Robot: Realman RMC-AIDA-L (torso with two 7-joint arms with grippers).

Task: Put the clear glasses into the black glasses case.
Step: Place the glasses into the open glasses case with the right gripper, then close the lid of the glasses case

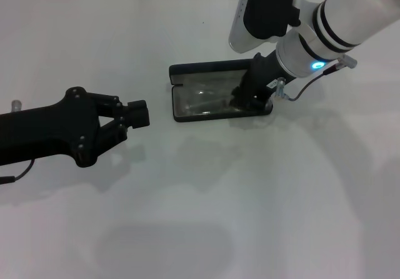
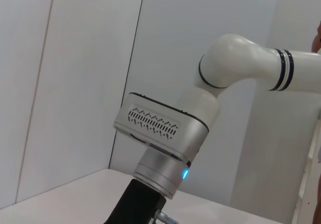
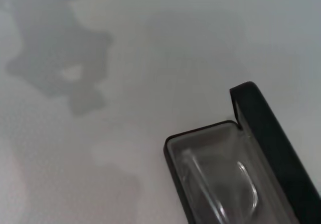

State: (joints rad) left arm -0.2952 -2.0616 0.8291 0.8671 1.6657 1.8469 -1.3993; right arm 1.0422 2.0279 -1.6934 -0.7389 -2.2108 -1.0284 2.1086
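Observation:
The black glasses case (image 1: 187, 74) lies open at the middle of the white table, lid tipped back on the far side. The clear glasses (image 1: 201, 99) lie inside its grey-lined lower half. In the right wrist view the case (image 3: 262, 125) shows one end, with the clear glasses (image 3: 224, 188) resting in the lining. My right gripper (image 1: 247, 100) reaches down into the right end of the case, on top of the glasses there. My left gripper (image 1: 139, 113) hovers to the left of the case, apart from it, shut on nothing.
The white table (image 1: 262, 197) spreads out in front of the case. A grey cable (image 1: 299, 92) loops from the right wrist beside the case. The left wrist view shows the right arm (image 2: 165, 133) against a white wall.

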